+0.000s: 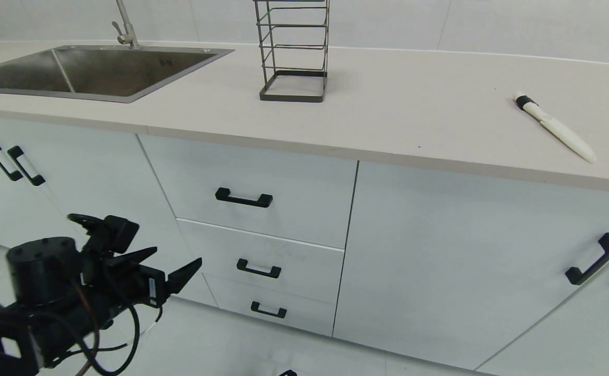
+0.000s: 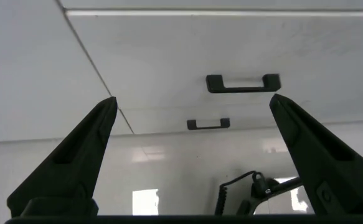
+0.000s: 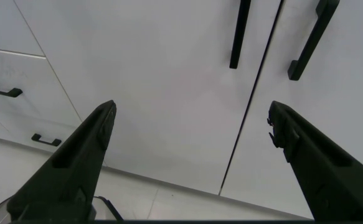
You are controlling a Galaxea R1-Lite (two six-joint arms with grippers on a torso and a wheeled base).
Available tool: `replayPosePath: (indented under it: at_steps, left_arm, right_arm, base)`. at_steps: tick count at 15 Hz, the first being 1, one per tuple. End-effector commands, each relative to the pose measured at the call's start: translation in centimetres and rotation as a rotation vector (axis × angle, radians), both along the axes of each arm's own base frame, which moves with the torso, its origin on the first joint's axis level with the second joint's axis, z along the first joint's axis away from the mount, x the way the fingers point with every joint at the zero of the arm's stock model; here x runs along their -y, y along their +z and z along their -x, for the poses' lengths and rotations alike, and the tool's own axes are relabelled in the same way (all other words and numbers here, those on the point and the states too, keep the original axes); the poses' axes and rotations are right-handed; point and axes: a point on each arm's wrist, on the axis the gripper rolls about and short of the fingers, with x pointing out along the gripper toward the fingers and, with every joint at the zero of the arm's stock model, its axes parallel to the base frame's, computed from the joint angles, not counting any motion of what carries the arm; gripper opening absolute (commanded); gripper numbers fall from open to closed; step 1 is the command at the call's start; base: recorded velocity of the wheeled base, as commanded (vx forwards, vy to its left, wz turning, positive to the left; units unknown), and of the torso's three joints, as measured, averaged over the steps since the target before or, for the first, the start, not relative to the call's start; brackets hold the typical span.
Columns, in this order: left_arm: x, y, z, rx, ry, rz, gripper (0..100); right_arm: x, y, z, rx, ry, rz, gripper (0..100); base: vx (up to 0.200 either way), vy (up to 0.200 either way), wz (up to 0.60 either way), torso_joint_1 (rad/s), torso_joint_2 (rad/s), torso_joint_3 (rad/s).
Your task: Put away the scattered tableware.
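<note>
White knife (image 1: 554,127) lies on countertop (image 1: 414,94), well right of wire rack (image 1: 294,52). L gripper (image 1: 178,255) low by drawers (image 1: 262,245), jaws wide, empty. R gripper (image 3: 192,106) faces cabinet doors (image 3: 169,74), jaws wide, empty.

Tops of wire rack (image 1: 292,97) and faucet (image 1: 123,21) beyond upper edge

I spot one small stamped mark (image 1: 166,62) on the sink (image 1: 101,73) wall, too small for me to read.

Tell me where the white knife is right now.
In the head view, the white knife lies on the countertop at the robot's right, near the front edge, well right of the wire rack.
</note>
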Motion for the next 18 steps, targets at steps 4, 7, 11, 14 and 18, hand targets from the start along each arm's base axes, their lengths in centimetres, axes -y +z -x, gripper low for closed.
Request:
replayPosePath:
  at_steps: [4,7,11,14,18]
  left_arm:
    - [-1.9,6.2,7.6,0.359,0.042,0.055,100]
    - [-2.2,8.5,12.1,0.531,0.035,0.072,100]
    - [-2.7,7.0,18.3,0.523,0.04,0.078,100]
    - [-3.0,2.3,23.1,0.403,0.056,0.063,100]
    - [-3.0,-0.2,23.3,0.28,0.115,0.052,100]
  right_arm:
    - [0.0,0.0,0.0,-0.001,0.001,-0.002,100]
    - [0.0,0.0,0.0,-0.001,0.001,-0.002,100]
    - [0.0,0.0,0.0,-0.001,0.001,-0.003,100]
    - [0.0,0.0,0.0,-0.001,0.001,-0.002,100]
    - [0.0,0.0,0.0,-0.001,0.001,-0.002,100]
  base:
    - [0.0,0.0,0.0,0.0,0.0,0.0]
    - [0.0,0.0,0.0,0.0,0.0,0.0]
    - [0.0,0.0,-0.15,0.002,0.0,0.002]
    - [0.0,0.0,-0.4,0.0,0.0,0.003]
    - [0.0,0.0,0.0,0.0,0.0,0.0]
